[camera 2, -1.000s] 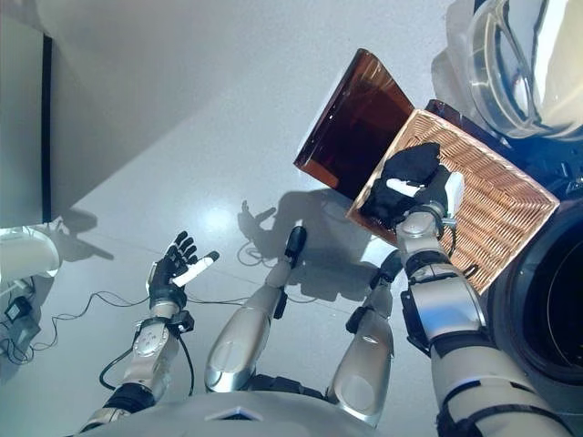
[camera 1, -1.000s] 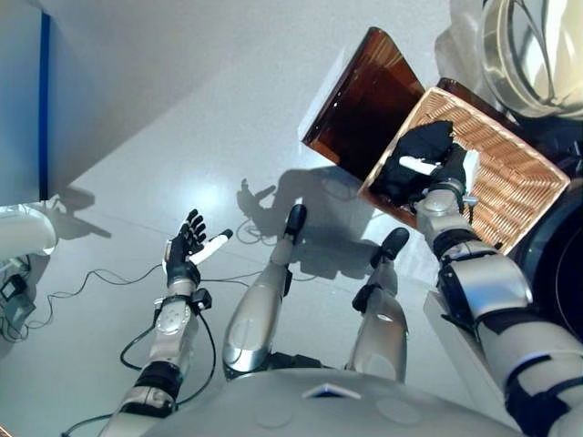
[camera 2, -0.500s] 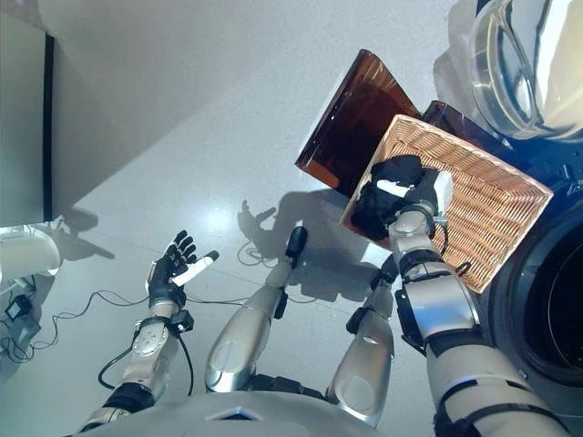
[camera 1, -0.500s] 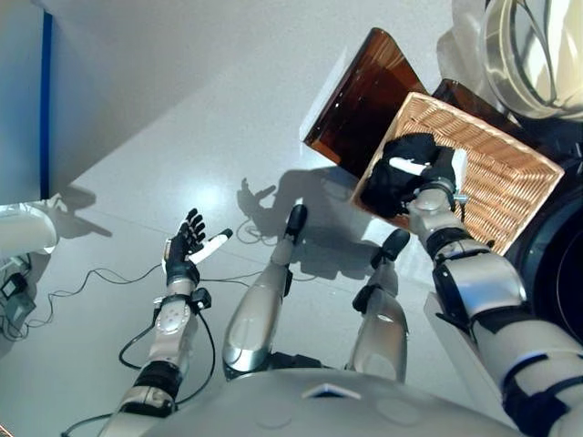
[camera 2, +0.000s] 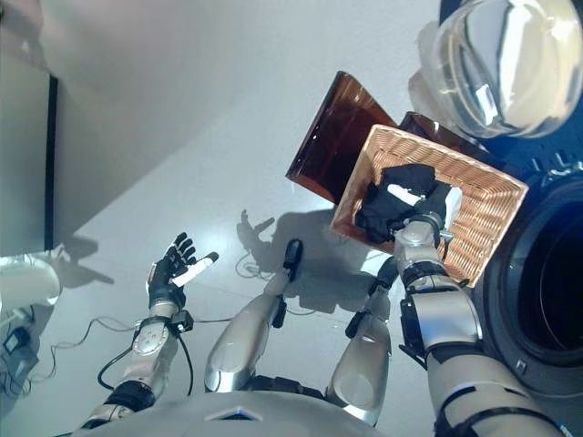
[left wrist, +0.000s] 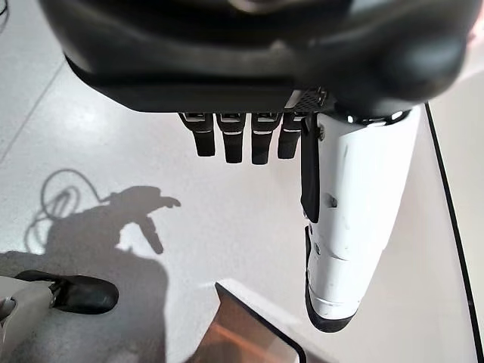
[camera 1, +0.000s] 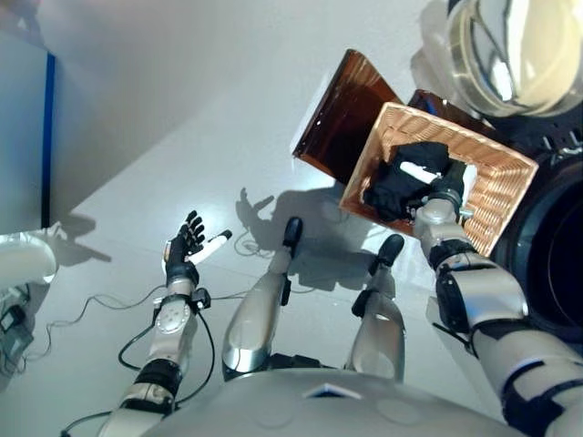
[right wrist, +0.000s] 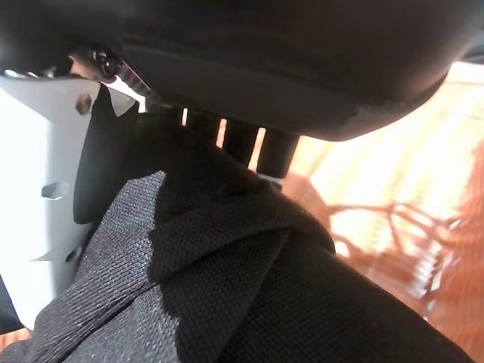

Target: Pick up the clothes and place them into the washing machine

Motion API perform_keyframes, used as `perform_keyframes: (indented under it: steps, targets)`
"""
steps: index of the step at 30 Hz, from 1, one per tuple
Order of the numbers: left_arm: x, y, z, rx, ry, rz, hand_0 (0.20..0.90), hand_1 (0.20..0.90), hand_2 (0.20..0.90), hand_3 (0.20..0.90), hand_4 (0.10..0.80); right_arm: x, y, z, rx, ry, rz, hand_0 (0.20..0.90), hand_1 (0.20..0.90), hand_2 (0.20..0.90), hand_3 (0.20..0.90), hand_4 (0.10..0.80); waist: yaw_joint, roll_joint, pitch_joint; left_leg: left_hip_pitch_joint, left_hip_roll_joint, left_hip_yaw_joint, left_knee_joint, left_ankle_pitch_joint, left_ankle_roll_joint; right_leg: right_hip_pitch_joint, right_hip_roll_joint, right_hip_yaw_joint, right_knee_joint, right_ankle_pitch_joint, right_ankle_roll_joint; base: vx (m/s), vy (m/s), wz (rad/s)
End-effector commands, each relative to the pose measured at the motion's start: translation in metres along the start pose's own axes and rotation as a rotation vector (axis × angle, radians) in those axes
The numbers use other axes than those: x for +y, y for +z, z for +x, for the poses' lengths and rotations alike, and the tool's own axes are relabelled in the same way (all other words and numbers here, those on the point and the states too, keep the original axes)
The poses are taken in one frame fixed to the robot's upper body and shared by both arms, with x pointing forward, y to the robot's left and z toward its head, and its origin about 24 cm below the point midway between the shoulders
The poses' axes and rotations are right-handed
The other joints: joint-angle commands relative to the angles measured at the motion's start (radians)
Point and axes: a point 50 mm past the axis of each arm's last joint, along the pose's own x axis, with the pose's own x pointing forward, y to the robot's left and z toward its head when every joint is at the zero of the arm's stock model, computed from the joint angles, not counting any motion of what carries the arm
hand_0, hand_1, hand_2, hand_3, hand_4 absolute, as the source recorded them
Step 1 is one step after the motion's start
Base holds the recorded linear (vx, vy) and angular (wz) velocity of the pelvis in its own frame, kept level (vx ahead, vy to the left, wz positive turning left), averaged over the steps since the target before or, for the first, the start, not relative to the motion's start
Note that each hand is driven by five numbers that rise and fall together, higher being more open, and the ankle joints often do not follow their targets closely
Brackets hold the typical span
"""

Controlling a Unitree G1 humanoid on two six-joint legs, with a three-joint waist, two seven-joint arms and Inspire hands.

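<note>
Now | right hand (camera 1: 444, 187) clutching black clothes (camera 1: 401, 182) in wicker basket (camera 1: 510, 177) | left hand (camera 1: 187, 246) spread, empty | brown panel (camera 1: 342, 118) beside basket

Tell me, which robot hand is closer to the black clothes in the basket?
The right hand. It is in the woven wicker basket, closed on the black clothes. The left hand is far away, open over the bare grey floor.

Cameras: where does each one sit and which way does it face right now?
Left eye view: on the head, looking down at the wicker basket; both arms show.
Right eye view: same scene; shares the black garment with the right wrist view.
Left wrist view: along the open left hand toward the floor.
Right wrist view: along the right hand, garment against it.
</note>
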Motion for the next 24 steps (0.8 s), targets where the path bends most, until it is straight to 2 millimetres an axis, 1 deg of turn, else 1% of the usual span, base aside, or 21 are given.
perform_keyframes:
  steps: [1,2,3,5,6,7,8,9,10,11,12,13,14,16,17,19,21,22,23,24]
  targets:
    - [0.026,-0.002,-0.006,-0.020,0.061,0.026,0.900,0.900,0.900,0.900,0.800,-0.025,0.008,0.006,-0.104,-0.068,0.101,0.200,0.200,0.200,0.200,0.300,-0.004,-0.021,-0.105,-0.033,0.000,0.005,-0.010,-0.014,-0.062,0.017,-0.038,0.038,0.008,-0.036,0.044,0.041,-0.017,-0.12]
    - [0.026,-0.002,-0.006,-0.020,0.061,0.026,0.900,0.900,0.900,0.900,0.800,-0.025,0.008,0.006,-0.103,-0.068,0.101,0.200,0.200,0.200,0.200,0.300,-0.004,-0.021,-0.105,-0.033,0.000,0.005,-0.010,-0.014,-0.062,0.018,-0.038,0.039,0.008,-0.036,0.044,0.077,-0.048,-0.14]
    - [0.026,-0.002,-0.006,-0.018,0.059,0.016,0.900,0.900,0.900,0.900,0.800,-0.029,0.002,0.004,-0.097,-0.067,0.142,0.200,0.200,0.200,0.200,0.300,-0.015,-0.022,-0.112,-0.021,0.003,0.010,-0.010,-0.017,-0.061,0.027,-0.031,0.045,0.010,-0.044,0.041,0.062,-0.042,-0.12]
    - [0.025,-0.005,-0.007,-0.007,0.062,0.003,0.900,0.900,0.900,0.900,0.800,-0.030,-0.006,0.001,-0.090,-0.060,0.222,0.200,0.200,0.200,0.200,0.300,-0.027,-0.024,-0.120,-0.008,0.009,0.014,-0.010,-0.023,-0.062,0.033,-0.026,0.047,0.010,-0.049,0.039,0.062,-0.039,-0.10]
    - [0.026,-0.005,-0.007,-0.006,0.062,0.004,0.900,0.900,0.900,0.900,0.800,-0.031,-0.006,0.000,-0.089,-0.060,0.222,0.200,0.200,0.200,0.200,0.300,-0.025,-0.024,-0.120,-0.006,0.009,0.015,-0.010,-0.024,-0.062,0.034,-0.026,0.047,0.010,-0.049,0.039,0.065,-0.034,-0.08]
    - [0.026,-0.010,-0.009,0.015,0.070,-0.006,0.900,0.900,0.900,0.900,0.800,-0.031,-0.015,-0.006,-0.081,-0.051,0.353,0.200,0.200,0.200,0.200,0.300,-0.041,-0.028,-0.127,0.011,0.014,0.025,-0.010,-0.031,-0.062,0.043,-0.017,0.055,0.009,-0.057,0.037,0.066,-0.026,-0.10]
    - [0.025,-0.012,-0.009,0.023,0.072,-0.014,0.900,0.900,0.900,0.900,0.800,-0.031,-0.021,-0.009,-0.071,-0.052,0.402,0.200,0.200,0.200,0.200,0.300,-0.047,-0.030,-0.130,0.016,0.015,0.028,-0.010,-0.033,-0.061,0.047,-0.014,0.058,0.008,-0.059,0.037,0.067,-0.026,-0.17]
    - [0.025,-0.012,-0.009,0.024,0.072,-0.013,0.900,0.900,0.900,0.900,0.800,-0.031,-0.022,-0.009,-0.069,-0.052,0.403,0.200,0.200,0.200,0.200,0.300,-0.045,-0.031,-0.131,0.017,0.015,0.029,-0.010,-0.034,-0.061,0.048,-0.014,0.059,0.008,-0.060,0.037,0.095,-0.035,-0.22]
    - [0.024,-0.018,-0.010,0.050,0.081,-0.027,0.900,0.900,0.900,0.900,0.800,-0.035,-0.034,-0.016,-0.042,-0.092,0.627,0.200,0.200,0.200,0.200,0.300,-0.060,-0.032,-0.136,0.041,0.023,0.037,-0.010,-0.047,-0.062,0.064,-0.007,0.066,0.010,-0.074,0.036,0.059,-0.027,-0.28]
    - [0.024,-0.017,-0.010,0.049,0.080,-0.027,0.900,0.900,0.900,0.900,0.800,-0.035,-0.034,-0.016,-0.042,-0.092,0.629,0.200,0.200,0.200,0.200,0.300,-0.060,-0.034,-0.136,0.036,0.021,0.038,-0.010,-0.042,-0.062,0.060,-0.009,0.067,0.009,-0.068,0.036,0.102,-0.035,-0.21]
    - [0.019,-0.021,-0.010,0.067,0.077,-0.052,0.900,0.900,0.900,0.900,0.800,-0.041,-0.049,-0.023,-0.010,-0.154,0.818,0.200,0.200,0.200,0.200,0.300,-0.072,-0.029,-0.142,0.050,0.023,0.041,-0.010,-0.048,-0.062,0.070,-0.006,0.073,0.011,-0.075,0.033,0.040,-0.006,-0.22]
    - [0.017,-0.024,-0.011,0.078,0.077,-0.063,0.900,0.900,0.900,0.900,0.800,-0.043,-0.056,-0.025,0.010,-0.194,0.907,0.200,0.200,0.200,0.200,0.300,-0.078,-0.025,-0.145,0.051,0.023,0.042,-0.010,-0.048,-0.062,0.071,-0.005,0.076,0.010,-0.077,0.032,0.093,-0.014,-0.16]
    - [0.013,-0.024,-0.011,0.076,0.066,-0.080,0.900,0.900,0.900,0.900,0.800,-0.051,-0.064,-0.026,0.031,-0.273,1.028,0.200,0.200,0.200,0.200,0.300,-0.081,-0.018,-0.148,0.059,0.024,0.042,-0.010,-0.059,-0.064,0.076,-0.002,0.077,0.012,-0.087,0.031,0.030,0.010,-0.15]
    - [0.010,-0.027,-0.013,0.090,0.058,-0.097,0.900,0.900,0.900,0.900,0.800,-0.058,-0.077,-0.028,0.079,-0.384,1.163,0.200,0.200,0.200,0.200,0.300,-0.086,-0.002,-0.151,0.056,0.018,0.046,-0.010,-0.055,-0.063,0.069,-0.002,0.083,0.012,-0.083,0.029,0.006,0.022,-0.06]
    - [0.009,-0.029,-0.014,0.098,0.055,-0.104,0.900,0.900,0.900,0.900,0.800,-0.061,-0.079,-0.027,0.089,-0.414,1.201,0.200,0.200,0.200,0.200,0.300,-0.085,0.003,-0.153,0.056,0.018,0.049,-0.010,-0.056,-0.063,0.068,-0.001,0.085,0.012,-0.084,0.028,0.000,0.000,0.00]
    - [0.006,-0.032,-0.016,0.111,0.046,-0.120,0.900,0.900,0.900,0.900,0.800,-0.070,-0.075,-0.021,0.077,-0.473,1.300,0.200,0.200,0.200,0.200,0.300,-0.087,0.017,-0.153,0.054,0.019,0.058,-0.010,-0.058,-0.061,0.058,0.001,0.091,0.013,-0.084,0.027,0.000,0.000,0.00]
    - [0.005,-0.033,-0.016,0.116,0.043,-0.124,0.900,0.900,0.900,0.900,0.800,-0.074,-0.074,-0.019,0.076,-0.491,1.302,0.200,0.200,0.200,0.200,0.300,-0.086,0.021,-0.152,0.053,0.020,0.062,-0.010,-0.059,-0.060,0.054,0.002,0.096,0.013,-0.084,0.026,-0.002,0.008,-0.16]
    - [0.002,-0.036,-0.018,0.129,0.037,-0.129,0.900,0.900,0.900,0.900,0.800,-0.079,-0.067,-0.015,0.059,-0.526,1.358,0.200,0.200,0.200,0.200,0.300,-0.094,0.029,-0.150,0.052,0.021,0.067,-0.010,-0.059,-0.059,0.044,0.006,0.103,0.015,-0.085,0.023,-0.004,0.005,-0.23]
    - [0.001,-0.036,-0.018,0.129,0.035,-0.131,0.900,0.900,0.900,0.900,0.800,-0.079,-0.066,-0.015,0.057,-0.527,1.359,0.200,0.200,0.200,0.200,0.300,-0.091,0.030,-0.150,0.051,0.022,0.068,-0.010,-0.059,-0.059,0.042,0.007,0.104,0.017,-0.085,0.023,-0.007,0.004,-0.15]
    - [-0.002,-0.036,-0.018,0.127,0.018,-0.135,0.900,0.900,0.900,0.900,0.800,-0.084,-0.058,-0.010,0.033,-0.551,1.399,0.200,0.200,0.200,0.200,0.300,-0.094,0.039,-0.146,0.046,0.022,0.072,-0.010,-0.058,-0.060,0.033,0.009,0.110,0.018,-0.084,0.021,-0.011,-0.001,-0.07]
